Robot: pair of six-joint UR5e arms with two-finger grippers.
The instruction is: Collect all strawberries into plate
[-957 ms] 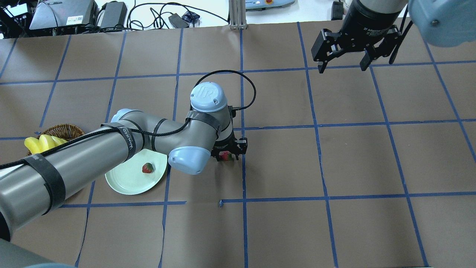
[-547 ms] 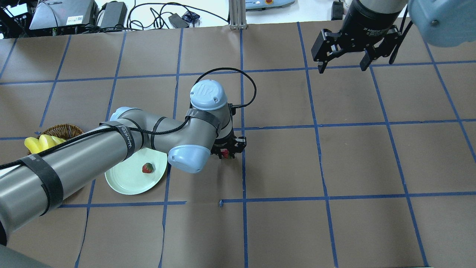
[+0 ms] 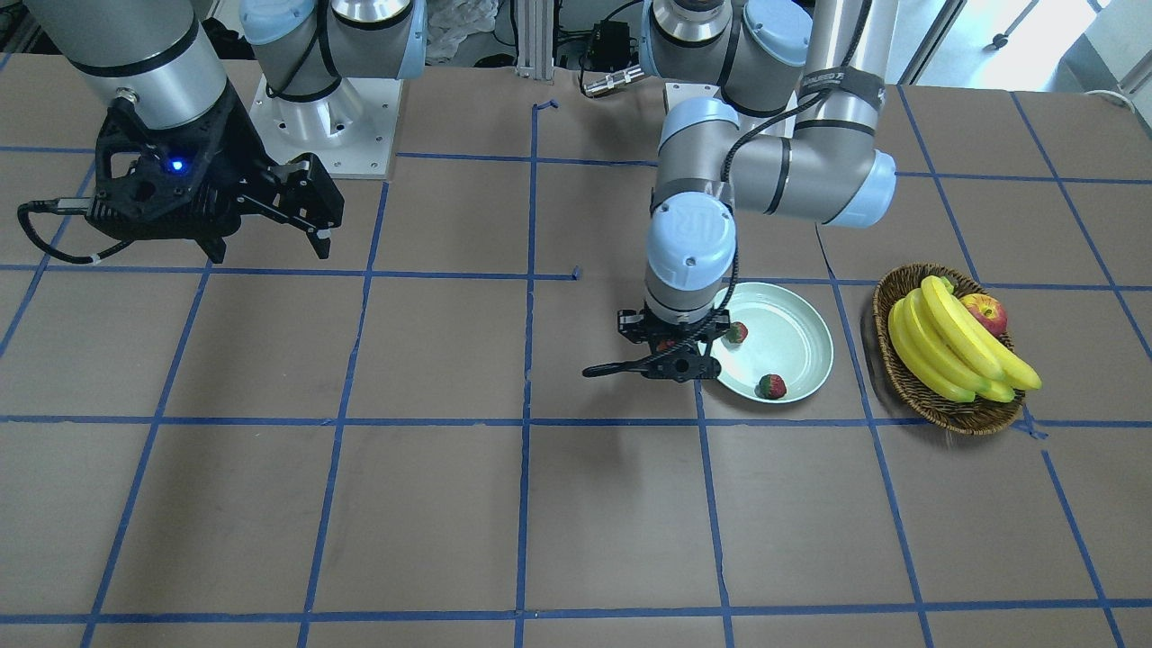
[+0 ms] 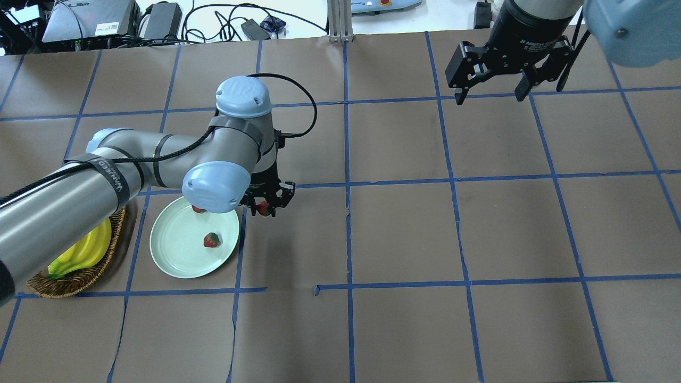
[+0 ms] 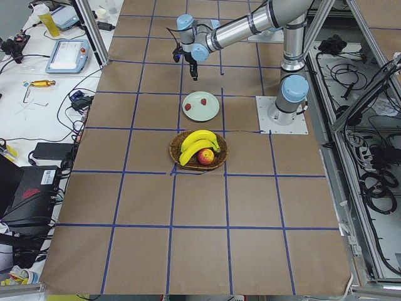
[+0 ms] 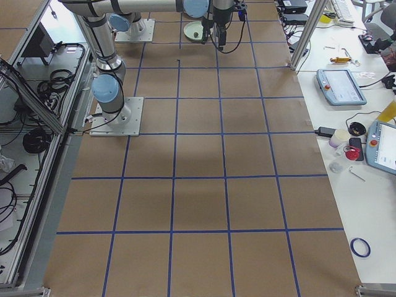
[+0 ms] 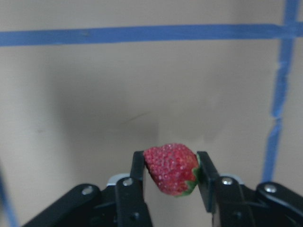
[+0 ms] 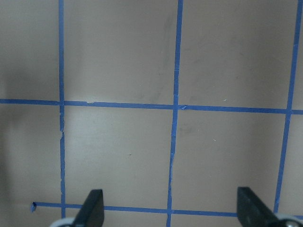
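Just outside the rim of the plate (image 4: 173, 260), on the side away from the basket (image 3: 945, 409), one strawberry (image 7: 170, 169) is pinched between the two black fingers (image 7: 138, 179) of the left gripper (image 4: 264, 206). Its green cap points to the lower right in the wrist view, and there is brown paper beneath it. From the front camera that claw overlaps the plate's edge; from overhead it stands just beside it.

A second strawberry (image 4: 211, 240) rests in the dish, toward the side nearest the gripper. A third strawberry (image 3: 771, 386) lies against the rim on the operators' side, half hidden under the arm's blue elbow cap from overhead.

Past the plate's other edge the wicker basket sits near but not touching, holding bananas (image 3: 945, 346) and an apple (image 3: 985, 313).

A broad stretch of blue-taped table (image 4: 404, 239) runs off to the robot's right. The right gripper (image 4: 490, 97) hangs well apart over it, fingers spread wide and holding nothing.
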